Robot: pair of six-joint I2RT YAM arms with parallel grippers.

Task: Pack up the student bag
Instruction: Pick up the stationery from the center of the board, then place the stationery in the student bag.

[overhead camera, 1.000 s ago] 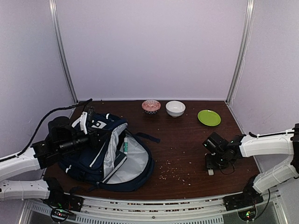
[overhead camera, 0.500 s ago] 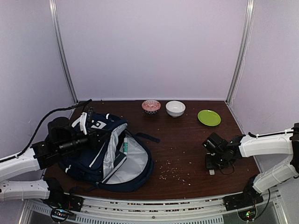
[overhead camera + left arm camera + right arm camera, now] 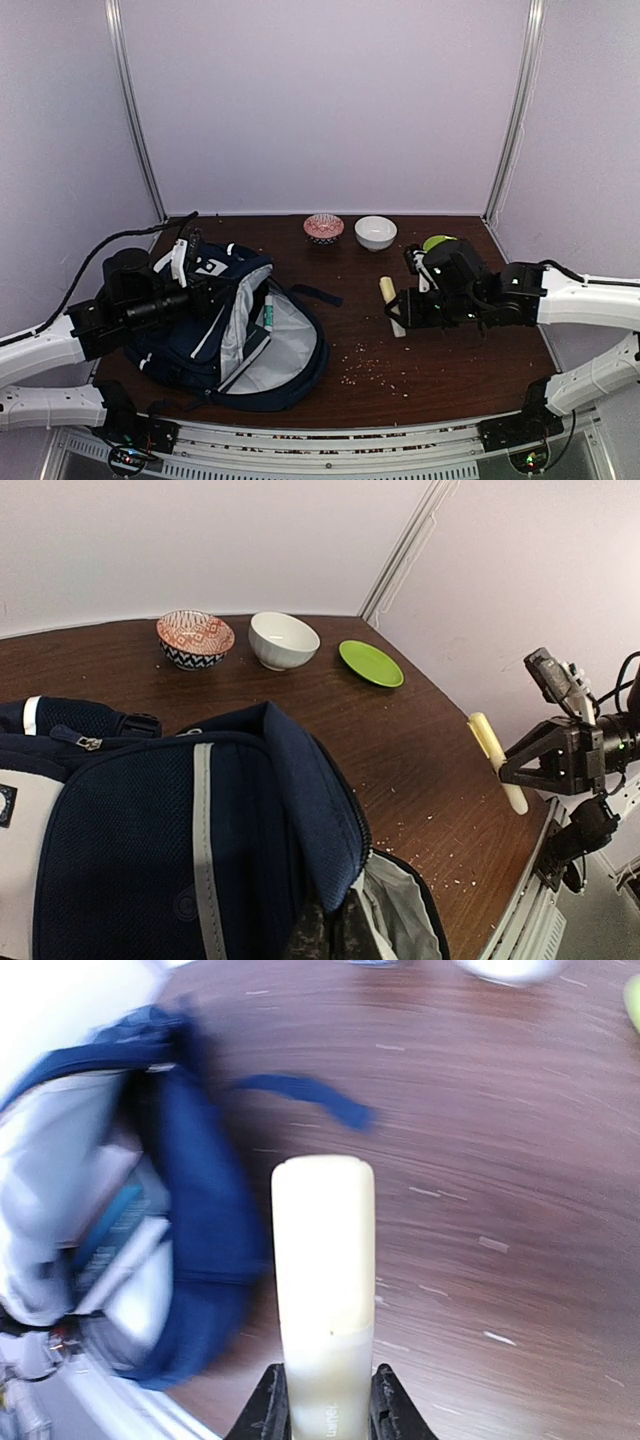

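The navy-blue student bag [image 3: 300,372] lies open at the left of the table, grey lining showing, with a teal-and-white tube [image 3: 268,315] and a flat dark item inside. It also shows in the left wrist view [image 3: 120,830] and, blurred, in the right wrist view [image 3: 195,1190]. My left gripper [image 3: 215,295] is shut on the bag's upper flap edge [image 3: 325,810] and holds it up. My right gripper [image 3: 403,312] is shut on a cream-coloured stick [image 3: 388,300] and holds it above the table's middle, right of the bag. The stick lies crosswise in the gripper and also shows in the left wrist view [image 3: 495,760].
A red patterned bowl [image 3: 323,228], a white bowl [image 3: 375,232] and a green plate [image 3: 436,242], partly hidden by my right arm, stand along the back edge. Pale crumbs [image 3: 375,365] are scattered on the brown table right of the bag.
My right gripper has risen from the table at the right with the cream stick in it and moved left toward the middle. The left arm and bag have not moved.
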